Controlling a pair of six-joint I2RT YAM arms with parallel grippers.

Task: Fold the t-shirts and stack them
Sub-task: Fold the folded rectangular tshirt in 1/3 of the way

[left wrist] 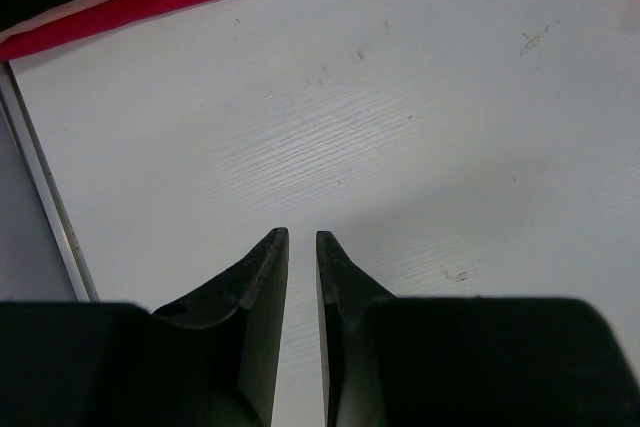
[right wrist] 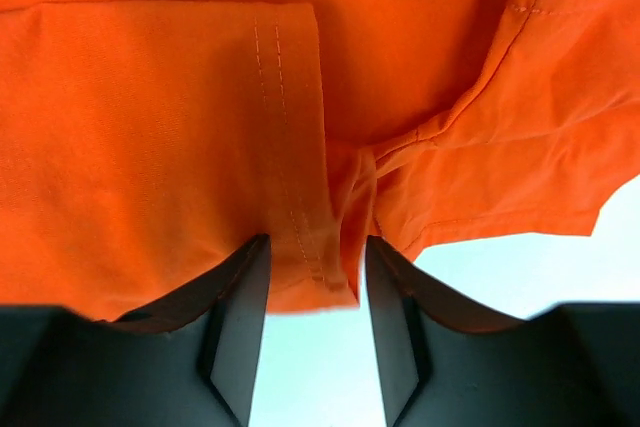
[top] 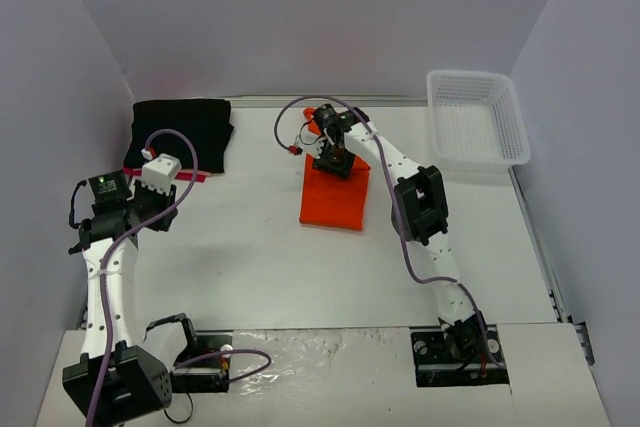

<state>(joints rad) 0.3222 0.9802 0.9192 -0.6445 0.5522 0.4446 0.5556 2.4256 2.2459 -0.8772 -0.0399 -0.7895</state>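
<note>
At the far left of the desk (top: 250, 257), you have the black t-shirt (top: 180, 132) lying folded, with the pink-red t-shirt (top: 195, 177) under it and only a thin strip of its near edge showing. Near that pile, on its near side, hangs your left gripper (left wrist: 302, 235). Its fingers are drawn almost together with a thin slit between them, nothing in it and bare desk below. Toward the middle, the orange t-shirt (top: 335, 197) lies as a narrow folded rectangle, well apart from the pile. Your right gripper (right wrist: 317, 242) sits low at its far end with the fingers spread. A stitched hem (right wrist: 290, 147) lies in the gap between them, but neither finger looks pressed onto it, so I judge the cloth is not pinched. Treat all three shirts as light, limp and quick to slump: a fold will likely fall open if you lift it by one layer or one corner. To carry the orange one to the pile, I would take hold across a folded edge, catching every layer together. A gripper at each end would keep it from sagging in the middle. The doubled hem should give more to bite on than plain cloth. At the far right corner stands the white mesh basket (top: 475, 117), and nothing shows inside it.
</note>
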